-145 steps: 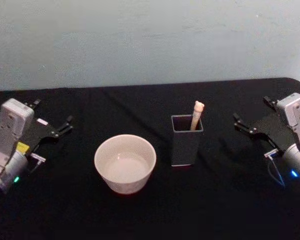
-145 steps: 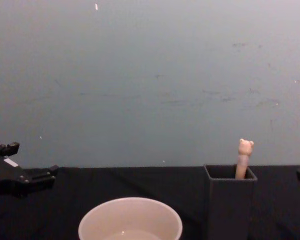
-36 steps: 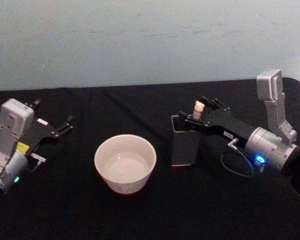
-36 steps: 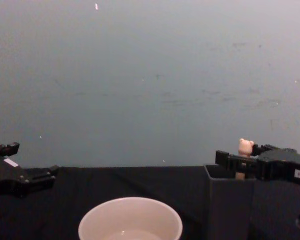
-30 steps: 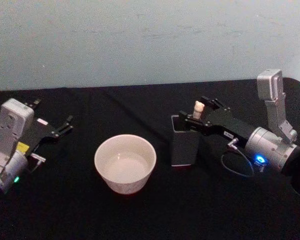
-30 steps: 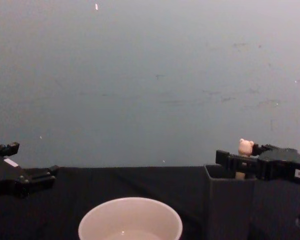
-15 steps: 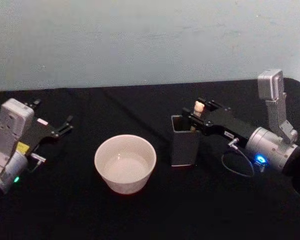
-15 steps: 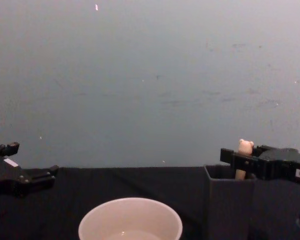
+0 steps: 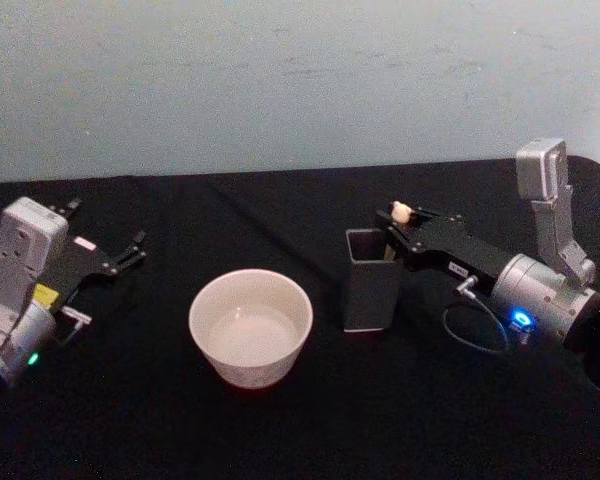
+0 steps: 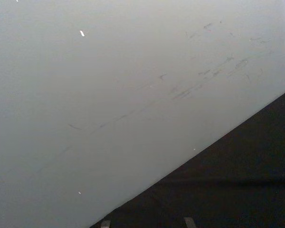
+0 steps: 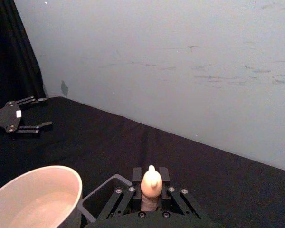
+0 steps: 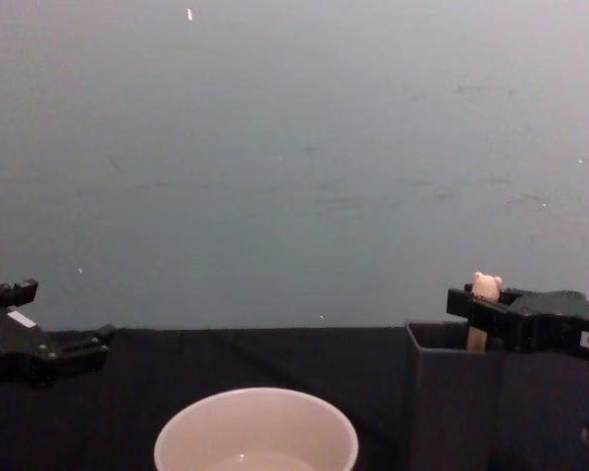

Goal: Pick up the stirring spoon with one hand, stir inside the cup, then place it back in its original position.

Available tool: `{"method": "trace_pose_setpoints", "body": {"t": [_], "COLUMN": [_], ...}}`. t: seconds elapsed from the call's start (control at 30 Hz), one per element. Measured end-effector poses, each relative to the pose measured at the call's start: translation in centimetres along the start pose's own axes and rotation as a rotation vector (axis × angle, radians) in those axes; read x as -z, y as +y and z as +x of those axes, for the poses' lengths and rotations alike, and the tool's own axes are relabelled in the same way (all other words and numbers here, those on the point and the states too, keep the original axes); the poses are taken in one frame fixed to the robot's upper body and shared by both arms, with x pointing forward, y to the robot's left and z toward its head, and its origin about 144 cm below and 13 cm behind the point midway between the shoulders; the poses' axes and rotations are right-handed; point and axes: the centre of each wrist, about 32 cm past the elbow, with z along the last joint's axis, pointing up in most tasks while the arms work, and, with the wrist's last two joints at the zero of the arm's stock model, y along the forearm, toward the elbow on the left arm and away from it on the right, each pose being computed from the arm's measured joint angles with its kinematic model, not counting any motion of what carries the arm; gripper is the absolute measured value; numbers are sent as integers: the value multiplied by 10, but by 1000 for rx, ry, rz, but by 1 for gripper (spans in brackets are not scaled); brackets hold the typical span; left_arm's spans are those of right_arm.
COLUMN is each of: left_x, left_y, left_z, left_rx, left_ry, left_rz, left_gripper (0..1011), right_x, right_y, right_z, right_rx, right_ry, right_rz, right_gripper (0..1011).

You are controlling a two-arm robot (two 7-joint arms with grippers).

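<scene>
The stirring spoon (image 9: pixel 401 210) stands in the dark grey holder (image 9: pixel 372 290) right of centre in the head view, its bear head just above the rim; the right gripper (image 9: pixel 397 226), reaching in from the right edge, is clamped on the handle beneath that head. Step in hand, as judged: extraction; lift straight up until the bowl clears the holder walls before moving left to the cup (image 9: pixel 250 322), lest the holder tip. The left gripper (image 9: pixel 108 228) sits parked at the left edge, fingers apart.
</scene>
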Motion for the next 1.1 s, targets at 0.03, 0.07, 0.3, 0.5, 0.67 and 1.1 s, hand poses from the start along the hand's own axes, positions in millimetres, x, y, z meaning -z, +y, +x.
{"method": "trace_pose_setpoints", "body": {"t": [0.03,0.07,0.3,0.5,0.67,1.1], "left_x": [0,0,0,0,0,0], "left_y": [0,0,0,0,0,0], "left_z": [0,0,0,0,0,0], "left_rx": [0,0,0,0,0,0], "left_ry": [0,0,0,0,0,0], "left_rz": [0,0,0,0,0,0], "left_gripper": [1001,1001,1001,1001,1001,1001], "right_x": [0,0,0,-6,-14,-42], "right_y": [0,0,0,-1,0,-1], "right_z": [0,0,-1,-3,-5,-12], "right_rx": [0,0,1,-6,-15,-54], "right_ry": [0,0,5,1,-8,-45], "right_rz": [0,0,3,19,44,141], "right_gripper": [210,210,210,210,210,209]}}
